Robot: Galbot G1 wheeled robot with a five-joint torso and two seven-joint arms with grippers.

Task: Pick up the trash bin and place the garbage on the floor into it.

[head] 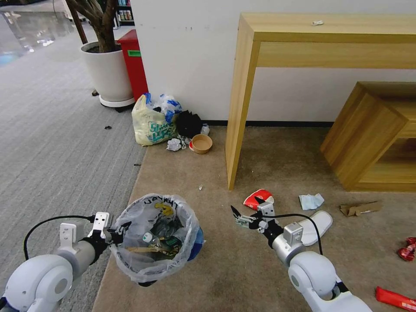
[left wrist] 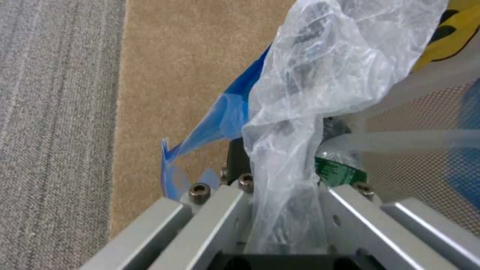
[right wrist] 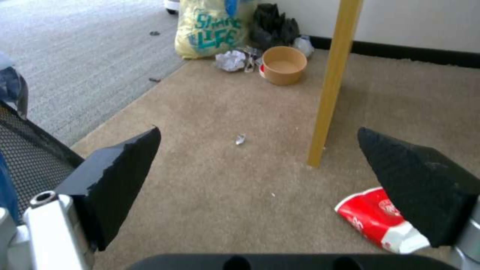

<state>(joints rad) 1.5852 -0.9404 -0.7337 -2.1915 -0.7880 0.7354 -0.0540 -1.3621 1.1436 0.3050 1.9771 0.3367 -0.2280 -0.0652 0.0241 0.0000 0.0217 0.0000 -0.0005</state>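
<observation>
My left gripper (head: 116, 234) is shut on the near-left rim of the trash bin (head: 154, 236), pinching the crinkly clear bag (left wrist: 340, 67) over the rim. The bin holds several pieces of litter. My right gripper (head: 247, 206) hovers open and holds nothing, just right of the bin, about level with its rim. A red-and-white wrapper (right wrist: 380, 221) lies on the floor ahead, partly behind its right finger. Other garbage lies to the right: a white slipper (head: 316, 226), a crumpled tissue (head: 311, 201), a cardboard scrap (head: 359, 208) and red wrappers (head: 407, 251).
A wooden table leg (head: 238, 108) stands just beyond the right gripper, with a low wooden cabinet (head: 368, 138) at the right. By the wall sit a bulging yellowish bag (head: 151, 123) and a brown bowl (head: 202, 143). Grey ribbed carpet (head: 52, 143) lies to the left.
</observation>
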